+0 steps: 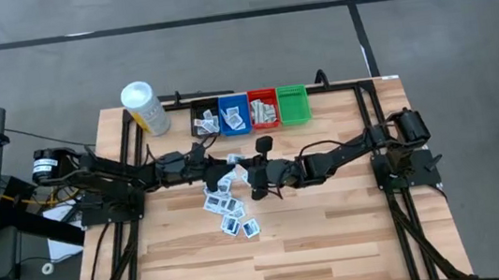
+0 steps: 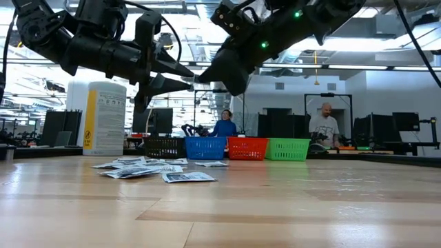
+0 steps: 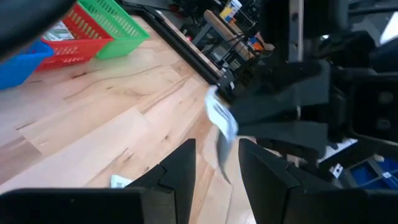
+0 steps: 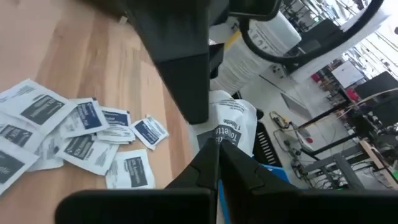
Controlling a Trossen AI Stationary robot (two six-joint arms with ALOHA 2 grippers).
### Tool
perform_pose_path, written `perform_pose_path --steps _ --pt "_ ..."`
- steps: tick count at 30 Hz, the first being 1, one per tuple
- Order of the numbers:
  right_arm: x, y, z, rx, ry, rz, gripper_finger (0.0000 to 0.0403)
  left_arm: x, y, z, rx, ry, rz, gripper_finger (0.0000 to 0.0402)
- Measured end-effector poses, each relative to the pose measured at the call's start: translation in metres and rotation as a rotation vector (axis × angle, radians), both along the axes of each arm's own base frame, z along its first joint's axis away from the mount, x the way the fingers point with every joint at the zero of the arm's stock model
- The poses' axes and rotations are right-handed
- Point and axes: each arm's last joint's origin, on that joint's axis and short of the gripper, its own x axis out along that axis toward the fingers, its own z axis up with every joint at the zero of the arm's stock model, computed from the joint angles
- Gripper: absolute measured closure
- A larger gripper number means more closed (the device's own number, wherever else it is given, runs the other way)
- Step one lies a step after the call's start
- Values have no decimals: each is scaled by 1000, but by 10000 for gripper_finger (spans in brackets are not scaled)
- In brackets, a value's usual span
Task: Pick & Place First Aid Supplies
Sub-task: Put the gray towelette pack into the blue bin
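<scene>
Wooden bench (image 1: 336,234): a loose heap of packets (image 1: 227,208) lies near the middle, white with dark or blue marks, well short of the bins.
Bins: black (image 1: 205,121), blue (image 1: 233,115), red (image 1: 263,110) and green (image 1: 292,105) stand in a row at the far edge; the first three already hold packets.
Right claw (image 4: 217,146): pressed together on the edge of one held packet (image 4: 233,121), raised above the bench beside the heap.
Left claw (image 3: 216,146): spread, fingers either side of that same packet – not closed on it.
White container (image 1: 145,108): upright at the far left corner, not involved.
Step in hand: by my judgement a claw-to-claw transfer in mid-air, one packet on its way to a bin.
Next move calls for: my left claw to close squarely on the free end before my right lets go – the packet is thin and limp, so an early release would likely drop it.
</scene>
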Motion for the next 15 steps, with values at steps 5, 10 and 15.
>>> perform_pose_path --steps 5,10,15 --pt "1 -4 0 11 2 20 402 0 0 1 5 -7 -4 281" --pt "1 -3 0 16 5 34 401 0 1 1 18 -8 -2 308" --pt "1 -3 -1 16 7 34 393 0 1 2 62 -6 -10 376"
